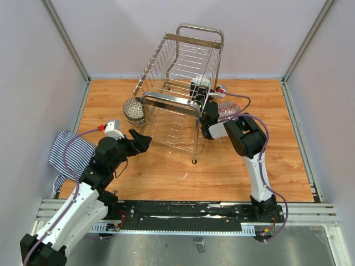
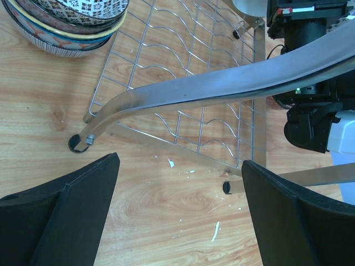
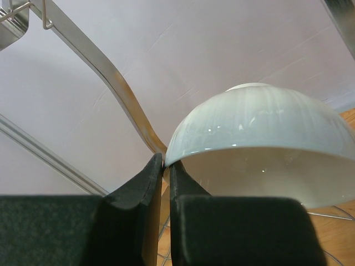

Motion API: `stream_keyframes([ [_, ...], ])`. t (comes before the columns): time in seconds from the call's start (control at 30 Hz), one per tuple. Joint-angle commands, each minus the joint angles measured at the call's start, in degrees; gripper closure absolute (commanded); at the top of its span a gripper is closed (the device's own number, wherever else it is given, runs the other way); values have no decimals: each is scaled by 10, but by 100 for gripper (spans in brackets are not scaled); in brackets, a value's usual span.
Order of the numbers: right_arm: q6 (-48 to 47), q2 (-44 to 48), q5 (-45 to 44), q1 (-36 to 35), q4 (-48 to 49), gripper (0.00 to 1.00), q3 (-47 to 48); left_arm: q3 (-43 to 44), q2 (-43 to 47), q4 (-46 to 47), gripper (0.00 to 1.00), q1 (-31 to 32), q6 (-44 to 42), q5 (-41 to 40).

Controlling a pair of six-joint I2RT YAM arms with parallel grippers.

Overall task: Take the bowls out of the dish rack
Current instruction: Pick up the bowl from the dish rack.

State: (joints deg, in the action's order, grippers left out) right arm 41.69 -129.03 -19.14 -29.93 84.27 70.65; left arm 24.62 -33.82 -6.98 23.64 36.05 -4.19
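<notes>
The chrome dish rack (image 1: pixel 177 83) stands mid-table. My right gripper (image 3: pixel 165 162) is shut on the rim of a pale white bowl (image 3: pixel 255 130), which it holds beside a bent tube of the rack (image 3: pixel 119 88). In the top view the right arm (image 1: pixel 244 136) reaches to the rack's right side. A stack of patterned bowls (image 1: pixel 133 111) sits on the table at the rack's left, and it also shows in the left wrist view (image 2: pixel 66 25). My left gripper (image 1: pixel 141 141) is open and empty (image 2: pixel 180 194), well above the wood in front of the rack's near handle (image 2: pixel 222 88).
A striped cloth (image 1: pixel 69 152) lies at the table's left edge. Another round patterned bowl (image 1: pixel 227 108) shows partly behind the right arm's cable. Grey walls close in three sides. Small white flecks (image 2: pixel 215 231) lie on the wood under the left gripper.
</notes>
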Motion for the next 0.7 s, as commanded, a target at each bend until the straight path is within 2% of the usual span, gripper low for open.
stream_keyframes([
  [0.0,-16,26,16,6,67,99,18,2,10,5,3,-4,-1,-8],
  [0.67,-17,111,27,8,67,99,-38,22,32,-27,3,-4,-2,-20],
])
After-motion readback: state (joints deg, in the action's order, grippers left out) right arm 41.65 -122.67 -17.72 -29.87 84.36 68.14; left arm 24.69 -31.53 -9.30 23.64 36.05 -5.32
